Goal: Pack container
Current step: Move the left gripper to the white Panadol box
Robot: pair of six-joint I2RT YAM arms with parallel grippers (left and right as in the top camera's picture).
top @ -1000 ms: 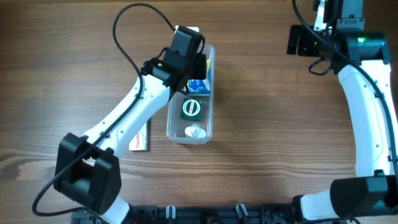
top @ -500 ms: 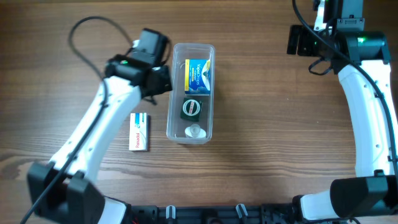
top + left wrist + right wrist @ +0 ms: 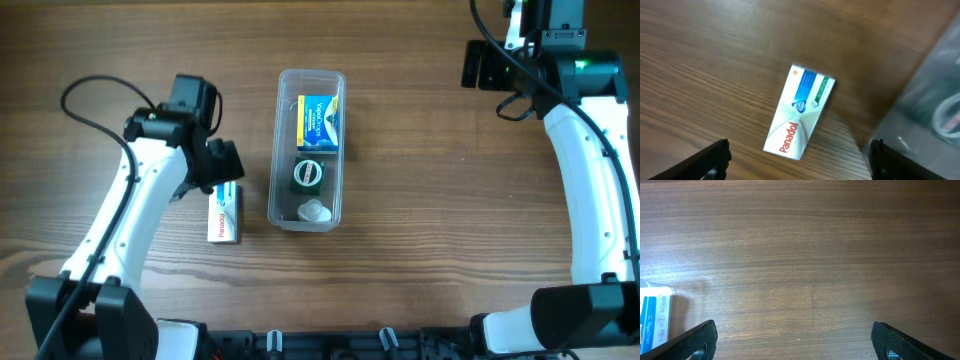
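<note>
The clear container (image 3: 274, 150) stands upright near the middle of the worktop (image 3: 420, 200), its open top facing up. Three things lie in a row inside it. A blue and yellow box (image 3: 319, 122) sits flat at the far end. A dark green square box with a white ring on its face (image 3: 308, 173) is in the middle. A small pale clear piece (image 3: 313, 211) is at the near end; I cannot tell what it is. The container's long axis runs from the near edge of the worktop towards the far edge.

A white Panadol box (image 3: 800, 112) lies flat just beside the container on the left arm's side, not touching it and roughly parallel to it. The left gripper (image 3: 222, 168) hangs over this box with its fingers spread wide, holding nothing. The right gripper (image 3: 795, 341) is well apart at the far right, fingers wide apart over bare wood.
</note>
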